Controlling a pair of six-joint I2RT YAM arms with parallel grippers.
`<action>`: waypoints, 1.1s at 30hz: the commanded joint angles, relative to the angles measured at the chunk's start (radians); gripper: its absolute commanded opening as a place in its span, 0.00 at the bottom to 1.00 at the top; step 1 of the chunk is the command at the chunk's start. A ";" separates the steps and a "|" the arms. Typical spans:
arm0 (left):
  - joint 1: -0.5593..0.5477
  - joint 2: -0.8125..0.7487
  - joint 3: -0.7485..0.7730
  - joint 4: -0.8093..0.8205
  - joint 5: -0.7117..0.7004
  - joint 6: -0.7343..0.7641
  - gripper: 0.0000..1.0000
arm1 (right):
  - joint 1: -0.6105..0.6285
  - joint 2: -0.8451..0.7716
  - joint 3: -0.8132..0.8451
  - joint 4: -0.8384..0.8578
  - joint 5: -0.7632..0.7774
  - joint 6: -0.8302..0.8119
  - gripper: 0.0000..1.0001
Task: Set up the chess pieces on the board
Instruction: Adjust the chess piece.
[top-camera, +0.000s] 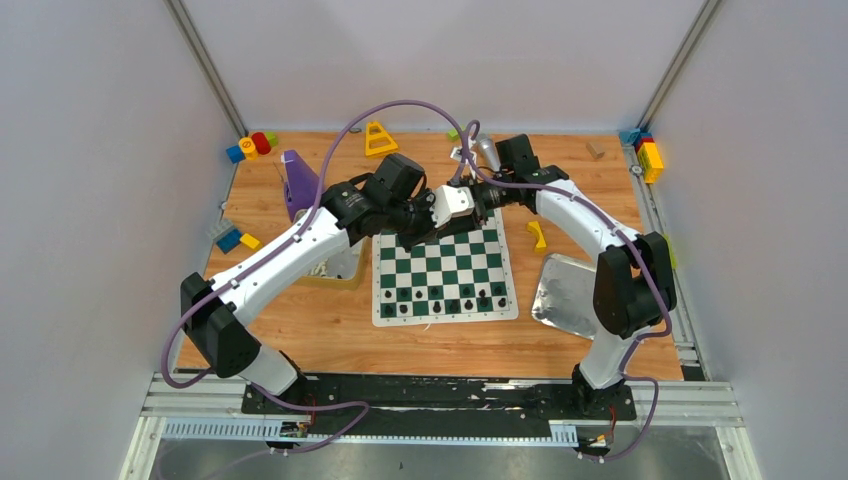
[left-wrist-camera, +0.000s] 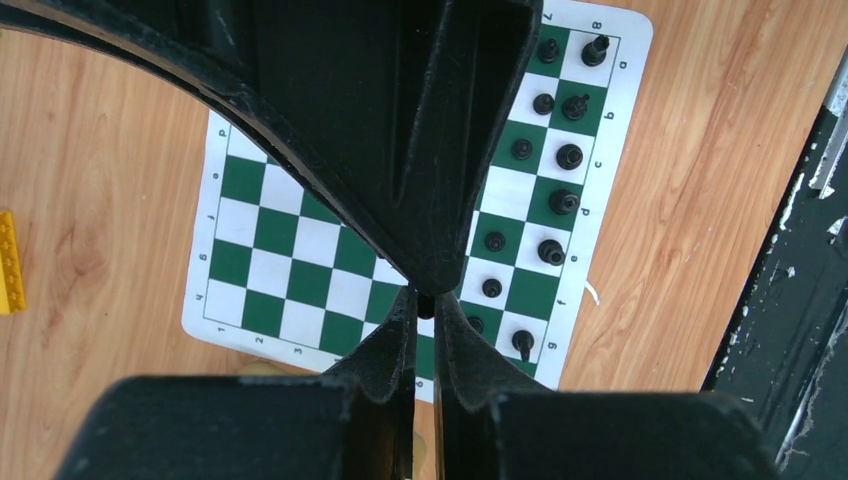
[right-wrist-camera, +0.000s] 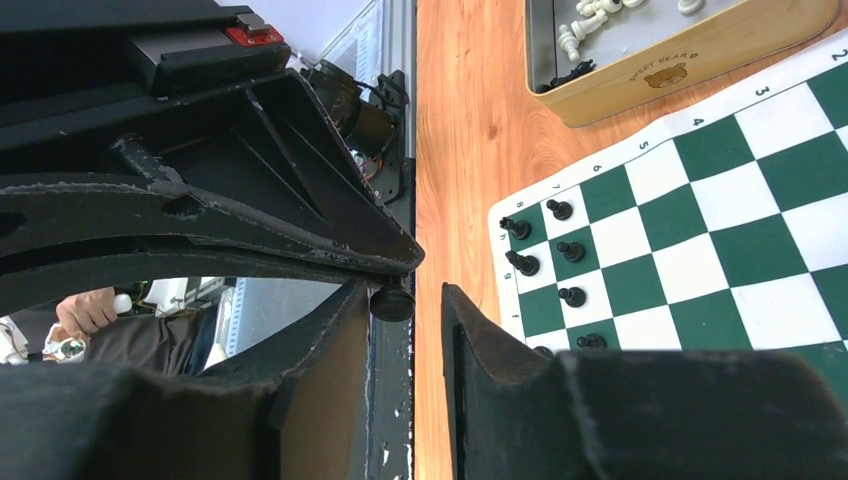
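Nearest me, black chess pieces (top-camera: 452, 303) fill most of two rows on the board (top-camera: 445, 262), mid-table (top-camera: 330, 340) — a few squares are bare. White pieces (right-wrist-camera: 585, 22) lie in the tin (right-wrist-camera: 690, 62) towards the left edge — none placed that I can see. Over the far rows, the left pincer (left-wrist-camera: 425, 312) pinches a black piece (left-wrist-camera: 425, 300); the right pincer (right-wrist-camera: 405, 300) gapes, holding nothing.

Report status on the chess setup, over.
Left claw shut on black piece above board. Right claw open, close beside. Other black pieces lined up; white pieces in tin.
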 joint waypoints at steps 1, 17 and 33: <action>-0.007 0.006 0.041 0.020 0.010 -0.009 0.04 | 0.013 0.010 0.043 0.026 -0.019 0.001 0.31; -0.007 -0.008 0.029 0.053 -0.046 -0.034 0.14 | 0.010 -0.004 0.038 -0.002 -0.007 -0.021 0.08; 0.188 -0.043 0.079 0.141 0.250 -0.219 0.61 | -0.133 -0.101 0.043 -0.047 -0.014 -0.058 0.00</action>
